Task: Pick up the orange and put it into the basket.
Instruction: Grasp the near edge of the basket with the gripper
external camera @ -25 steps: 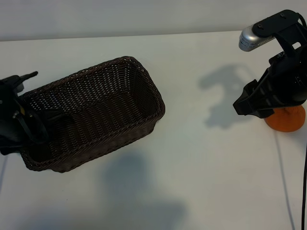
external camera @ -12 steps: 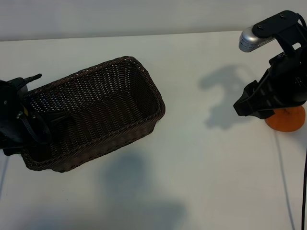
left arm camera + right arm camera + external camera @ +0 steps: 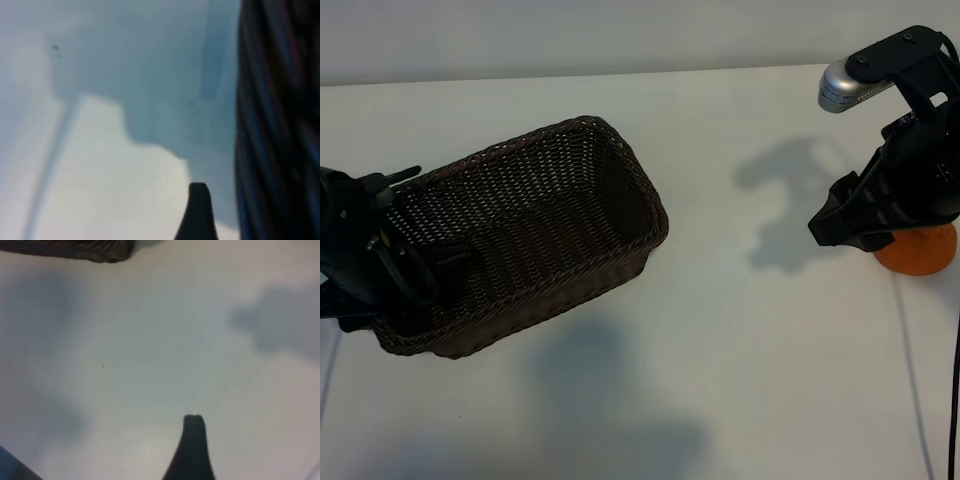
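Basket interior was open from above. Left gripper blocked its left end, at the rim. Bare table btwn basket and right gripper, which overhung the orange.

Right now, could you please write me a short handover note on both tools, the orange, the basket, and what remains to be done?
Left tool: open, holding nothing, at the basket's left end.
Right tool: open, empty, raised at the right edge, just in front of the orange.
Orange: on the table, partly hidden by the right arm.
Basket: nothing in it.
Done: nothing yet.
Left: grasp the orange, carry it over, release it in the basket.
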